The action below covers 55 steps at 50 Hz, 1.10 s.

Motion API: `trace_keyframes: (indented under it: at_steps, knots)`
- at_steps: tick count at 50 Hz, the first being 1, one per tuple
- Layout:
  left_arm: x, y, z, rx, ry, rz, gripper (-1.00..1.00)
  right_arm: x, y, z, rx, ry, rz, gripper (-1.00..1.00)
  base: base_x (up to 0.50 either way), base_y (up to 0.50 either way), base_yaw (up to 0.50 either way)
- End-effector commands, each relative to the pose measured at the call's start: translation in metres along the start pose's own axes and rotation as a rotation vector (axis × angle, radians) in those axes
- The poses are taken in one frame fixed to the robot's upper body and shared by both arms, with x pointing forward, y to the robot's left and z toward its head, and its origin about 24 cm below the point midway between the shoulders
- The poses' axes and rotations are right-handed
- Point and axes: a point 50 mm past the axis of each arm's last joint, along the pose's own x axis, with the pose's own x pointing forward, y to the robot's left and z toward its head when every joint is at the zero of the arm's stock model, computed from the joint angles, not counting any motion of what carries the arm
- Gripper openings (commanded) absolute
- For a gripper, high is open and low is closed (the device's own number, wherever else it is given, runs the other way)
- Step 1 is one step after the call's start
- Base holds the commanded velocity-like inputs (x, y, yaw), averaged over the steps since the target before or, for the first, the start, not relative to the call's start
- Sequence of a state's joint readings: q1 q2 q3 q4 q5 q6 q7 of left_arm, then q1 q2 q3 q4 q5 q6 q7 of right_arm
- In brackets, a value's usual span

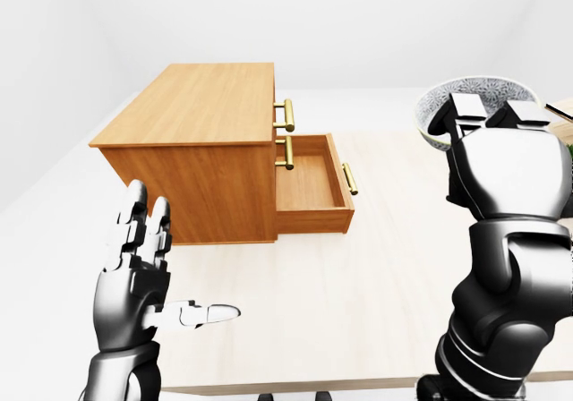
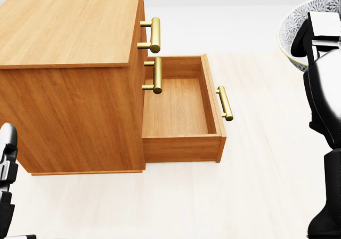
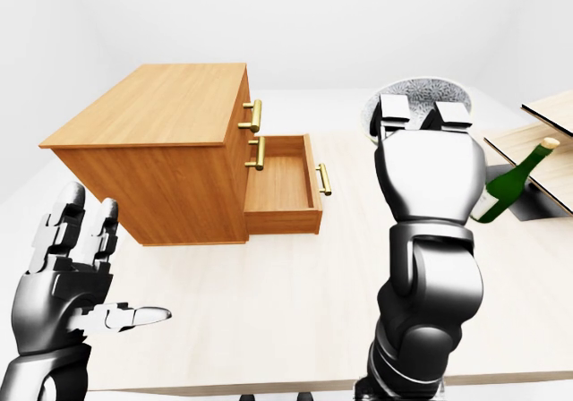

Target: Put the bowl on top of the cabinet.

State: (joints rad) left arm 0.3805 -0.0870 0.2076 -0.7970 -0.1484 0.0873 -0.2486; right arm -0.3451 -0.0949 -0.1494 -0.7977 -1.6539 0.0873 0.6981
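The bowl [image 1: 491,89], white with a pale, faintly speckled inside, hangs raised at the right of the left-eye view, off to the right of the cabinet and about level with its top. My right hand [image 1: 494,115] is shut on its near rim, two fingers hooked over the edge. The wooden cabinet [image 1: 201,101] stands on the table at upper left, and its flat top is bare. My left hand [image 1: 175,262] is open at lower left, fingers up and thumb pointing right, holding nothing.
The cabinet's lowest drawer [image 2: 178,108] is pulled out and holds nothing; brass handles [image 2: 154,34] stick out toward the right. A green bottle [image 3: 510,182] leans by a wooden rack [image 3: 548,113] at far right. The pale table [image 1: 358,311] carries them all.
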Motion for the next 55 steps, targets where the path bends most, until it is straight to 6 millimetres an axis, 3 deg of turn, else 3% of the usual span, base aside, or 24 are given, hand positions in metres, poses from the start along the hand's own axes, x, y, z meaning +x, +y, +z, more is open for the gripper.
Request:
trace_keyframes:
  at_steps: [1,11,19,31,41,55]
  knots:
    - [0.000,0.000,0.000,0.000,0.000,-0.001,1.00,0.038,-0.021,0.015,-0.017,-0.035,-0.083,-1.00,0.00,0.00,0.00]
    - [0.000,0.000,0.001,0.001,-0.003,-0.001,1.00,0.084,-0.045,0.046,-0.018,-0.135,-0.102,-1.00,0.00,0.00,0.00]
    - [0.000,-0.001,-0.002,0.001,0.009,-0.003,1.00,0.101,-0.072,0.077,-0.003,-0.219,-0.145,-1.00,0.00,0.00,0.00]
    - [-0.001,-0.002,-0.003,0.001,0.017,-0.007,1.00,0.121,-0.087,0.122,0.038,-0.367,-0.075,-1.00,0.00,0.00,0.00]
    - [0.001,-0.003,-0.004,0.005,0.020,-0.004,1.00,0.125,-0.085,0.176,0.097,-0.555,0.063,-1.00,0.00,0.00,0.00]
    - [0.001,-0.003,-0.007,0.005,0.032,-0.005,1.00,0.108,-0.095,0.213,0.145,-0.701,0.091,-1.00,0.00,0.00,0.00]
